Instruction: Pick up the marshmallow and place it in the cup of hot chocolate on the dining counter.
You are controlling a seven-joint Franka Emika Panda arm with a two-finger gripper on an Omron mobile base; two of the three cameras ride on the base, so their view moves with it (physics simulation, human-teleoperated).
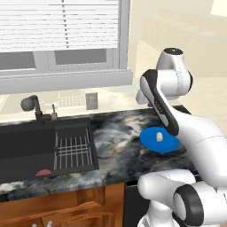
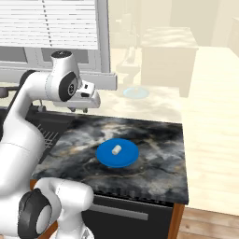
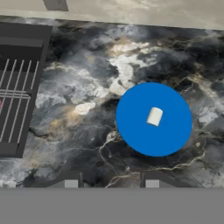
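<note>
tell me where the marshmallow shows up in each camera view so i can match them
Left base view: marshmallow right of centre, beside the arm.
Right base view: marshmallow centre, slightly low.
Hand view: marshmallow right of centre.
Shared landmark: it lies on the blue plate in every view.

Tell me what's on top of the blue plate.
One marshmallow lies on its side near the middle of the plate, with nothing else on it. The counter patch beneath the plate is covered, so it cannot be seen.

I see my white Franka arm [image 2: 28, 121] folded high, elbow bent, wrist turned downward. My dark two-finger end effector [image 3: 109, 181] hangs empty, its finger tips [image 3: 70, 183] standing somewhat apart.
</note>
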